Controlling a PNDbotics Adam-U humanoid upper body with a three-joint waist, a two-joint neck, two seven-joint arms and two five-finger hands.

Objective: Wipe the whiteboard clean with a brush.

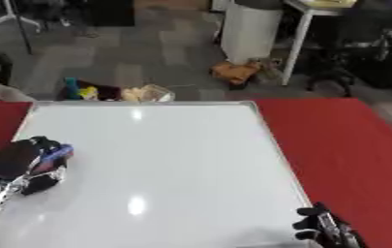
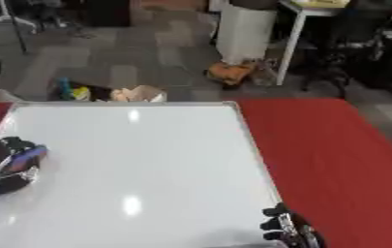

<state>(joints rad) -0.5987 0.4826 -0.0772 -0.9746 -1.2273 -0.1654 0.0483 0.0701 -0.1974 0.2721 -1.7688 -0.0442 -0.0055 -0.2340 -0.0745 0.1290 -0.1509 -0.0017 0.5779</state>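
A large whiteboard (image 1: 165, 164) lies flat on the red table (image 1: 343, 145), its surface showing only light reflections and no visible marks. At the board's left edge my left hand (image 1: 25, 167) has its fingers curled round a small brush with a blue and purple body (image 1: 56, 154), held against the board. Down at the board's lower right corner my right hand (image 1: 326, 227) shows only as dark fingers pointing left, relaxed and holding nothing.
Beyond the table's far edge the floor holds a heap of coloured items (image 1: 106, 92), an orange object (image 1: 235, 72) and a white bin (image 1: 249, 29). A desk and office chair (image 1: 360, 43) stand at the far right.
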